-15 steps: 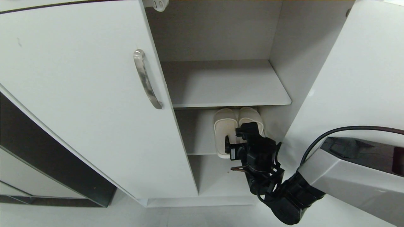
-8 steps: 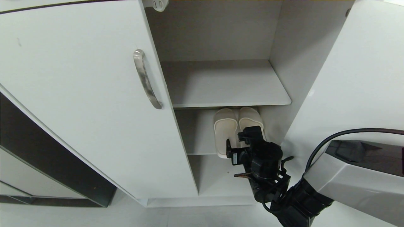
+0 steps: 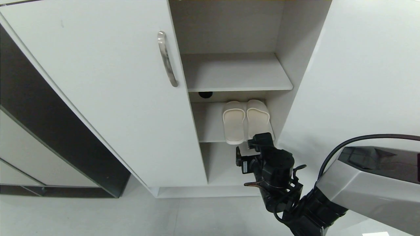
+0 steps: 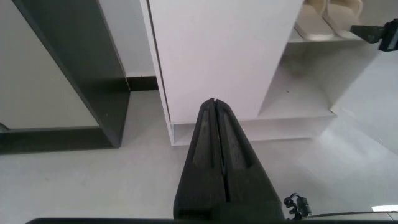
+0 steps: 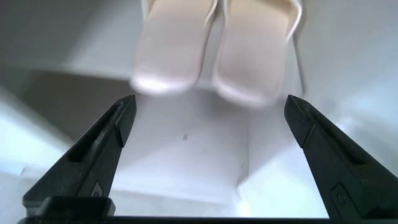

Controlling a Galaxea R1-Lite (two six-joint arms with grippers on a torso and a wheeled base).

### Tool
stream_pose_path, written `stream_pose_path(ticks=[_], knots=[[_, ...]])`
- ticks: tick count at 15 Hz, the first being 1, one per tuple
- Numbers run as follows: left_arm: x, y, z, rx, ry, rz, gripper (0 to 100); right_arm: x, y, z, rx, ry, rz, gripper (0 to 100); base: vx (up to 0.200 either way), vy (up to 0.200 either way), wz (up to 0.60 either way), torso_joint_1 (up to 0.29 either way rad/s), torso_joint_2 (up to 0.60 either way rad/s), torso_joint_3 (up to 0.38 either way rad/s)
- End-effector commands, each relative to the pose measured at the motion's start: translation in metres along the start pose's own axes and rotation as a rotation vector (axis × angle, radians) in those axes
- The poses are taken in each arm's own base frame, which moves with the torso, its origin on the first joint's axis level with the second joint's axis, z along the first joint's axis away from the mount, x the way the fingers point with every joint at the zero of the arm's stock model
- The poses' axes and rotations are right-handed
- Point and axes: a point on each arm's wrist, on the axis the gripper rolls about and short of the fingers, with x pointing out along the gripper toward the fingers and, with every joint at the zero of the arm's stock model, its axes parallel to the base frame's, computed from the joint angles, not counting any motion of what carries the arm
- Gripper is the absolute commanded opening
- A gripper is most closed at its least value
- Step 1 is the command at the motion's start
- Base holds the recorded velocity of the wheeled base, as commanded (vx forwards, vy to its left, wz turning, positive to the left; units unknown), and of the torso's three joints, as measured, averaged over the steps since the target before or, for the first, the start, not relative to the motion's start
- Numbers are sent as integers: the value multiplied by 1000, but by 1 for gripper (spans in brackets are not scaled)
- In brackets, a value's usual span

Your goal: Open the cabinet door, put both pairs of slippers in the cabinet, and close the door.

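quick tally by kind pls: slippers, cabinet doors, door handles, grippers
slippers: 2
cabinet doors: 2
door handles: 1
grippers: 2
total: 7

Smooth white laminate with a soft sheen covers the cabinet door (image 3: pixel 98 82), and its handle (image 3: pixel 167 59) is brushed silvery metal. The shelf (image 3: pixel 236 72) looks a flatter, matt white board. The slippers (image 3: pixel 246 119) appear to be matt cream foam. The right gripper (image 3: pixel 248 146) is matt black plastic, and the pale floor (image 3: pixel 98 213) is smooth and faintly glossy.
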Motion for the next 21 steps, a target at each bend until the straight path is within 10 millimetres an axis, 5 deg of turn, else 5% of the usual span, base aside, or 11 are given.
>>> stream_pose_path(ticks=[1,21], knots=[[0,0,0,-2,0,1,0,0,0,0,0,-1,0,100,0,0,0,0,0,0],[0,0,0,-2,3,-4,0,-3,-2,-2,-10,3,1,100,0,0,0,1,1,53]])
